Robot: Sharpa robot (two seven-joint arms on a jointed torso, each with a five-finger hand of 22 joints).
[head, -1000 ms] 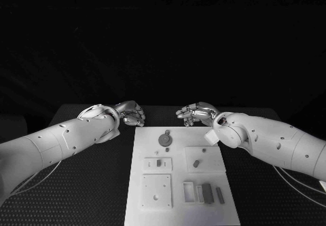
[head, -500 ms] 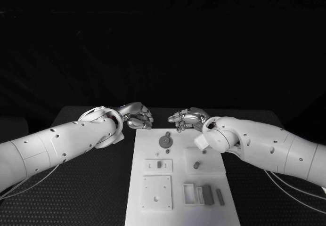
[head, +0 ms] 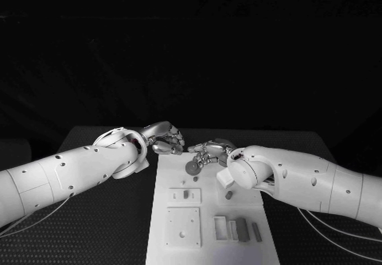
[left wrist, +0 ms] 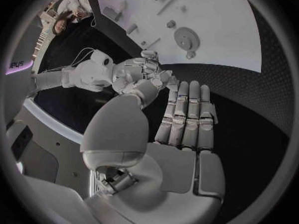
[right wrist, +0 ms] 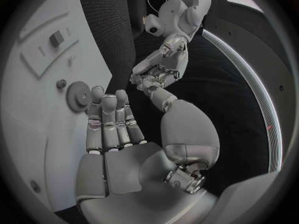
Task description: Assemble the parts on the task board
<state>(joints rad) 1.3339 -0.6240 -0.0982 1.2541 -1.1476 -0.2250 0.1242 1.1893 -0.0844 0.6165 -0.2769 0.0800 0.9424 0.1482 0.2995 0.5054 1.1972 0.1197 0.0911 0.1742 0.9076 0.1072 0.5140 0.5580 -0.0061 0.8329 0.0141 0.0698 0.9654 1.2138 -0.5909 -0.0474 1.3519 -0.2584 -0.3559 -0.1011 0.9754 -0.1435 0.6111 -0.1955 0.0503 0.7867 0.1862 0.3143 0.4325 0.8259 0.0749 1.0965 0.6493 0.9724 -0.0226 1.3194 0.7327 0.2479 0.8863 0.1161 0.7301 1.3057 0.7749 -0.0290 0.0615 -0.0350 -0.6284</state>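
Note:
The white task board (head: 211, 221) lies lengthwise in the middle of the table. A dark round gear (head: 194, 165) rests on its far end, with a small dark piece (head: 195, 178) just in front of it. My right hand (head: 208, 153) hovers over the board's far end, fingertips beside the gear (right wrist: 77, 95), fingers stretched out and holding nothing (right wrist: 112, 129). My left hand (head: 163, 139) hangs just off the board's far left corner, above the black table, with bent fingers and nothing in them (left wrist: 187, 119).
Nearer on the board are a small plate with a dark piece (head: 185, 194), another piece (head: 228, 195) on a raised square, a square plate with a hole (head: 183, 226), and bars lying flat at the near right. Black table mat (head: 95, 232) flanks the board.
My right hand has moved in over the board's far end, close to the gear. The left hand has drifted toward the board's far left corner.

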